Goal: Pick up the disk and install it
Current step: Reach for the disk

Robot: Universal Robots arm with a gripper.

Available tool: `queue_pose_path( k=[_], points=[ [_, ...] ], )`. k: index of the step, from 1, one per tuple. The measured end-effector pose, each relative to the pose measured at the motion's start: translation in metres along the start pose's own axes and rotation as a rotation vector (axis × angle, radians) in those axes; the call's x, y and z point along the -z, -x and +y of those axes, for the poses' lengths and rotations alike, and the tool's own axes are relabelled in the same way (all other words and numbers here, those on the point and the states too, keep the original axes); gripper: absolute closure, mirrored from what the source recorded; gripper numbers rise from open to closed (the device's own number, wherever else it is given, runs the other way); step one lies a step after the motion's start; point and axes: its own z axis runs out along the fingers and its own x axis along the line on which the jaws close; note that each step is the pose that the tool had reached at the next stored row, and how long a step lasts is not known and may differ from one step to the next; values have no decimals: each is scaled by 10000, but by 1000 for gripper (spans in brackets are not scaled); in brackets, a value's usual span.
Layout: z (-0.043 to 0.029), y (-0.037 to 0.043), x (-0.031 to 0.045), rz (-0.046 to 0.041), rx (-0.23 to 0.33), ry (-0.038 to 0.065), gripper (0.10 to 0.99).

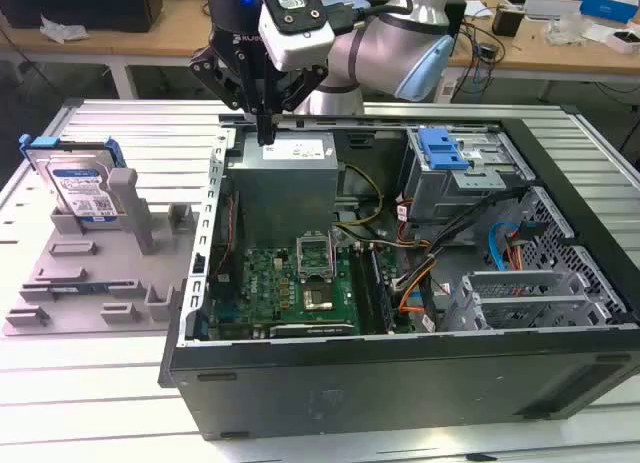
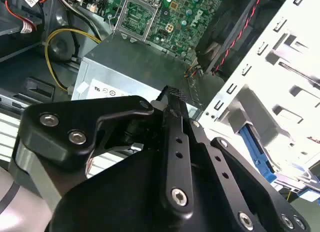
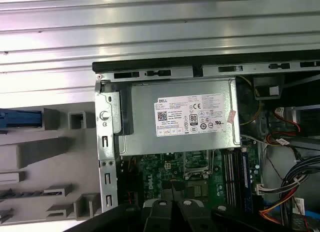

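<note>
The gripper (image 1: 265,135) hangs over the power supply (image 1: 290,173), at the far corner of the open computer case (image 1: 400,355). Its jaws are together with nothing between them. The disk (image 1: 82,188) is well apart from it, standing upright in the grey fixture (image 1: 90,275) near the table (image 1: 100,408) edge on the exterior view's left.

As I judge it, there's risk here. A drop from this spot would put closed fingertips straight onto the power supply's lid. Any sideways run toward the disk has to clear the case wall (image 1: 212,198) first. A grey post (image 1: 127,205) stands just in front of the disk (awkward spot), so a careless approach could clip it or tip the drive. Over by the drive cage (image 1: 470,178), loose cables (image 1: 420,273) could snag a carrier going in.

Hard to read: the post covers part of the disk's face, and the fixture hides its bottom edge. The cage's inside is dark. In the first wrist view, the disk's blue bracket (image 3: 20,119) is a strip cut by the frame.
</note>
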Motion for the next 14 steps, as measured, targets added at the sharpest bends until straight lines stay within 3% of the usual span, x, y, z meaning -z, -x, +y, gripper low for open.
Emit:
queue_pose_path(
  k=[14],
  points=[
    [0, 0, 0, 1, 0, 0, 980]
  ],
)
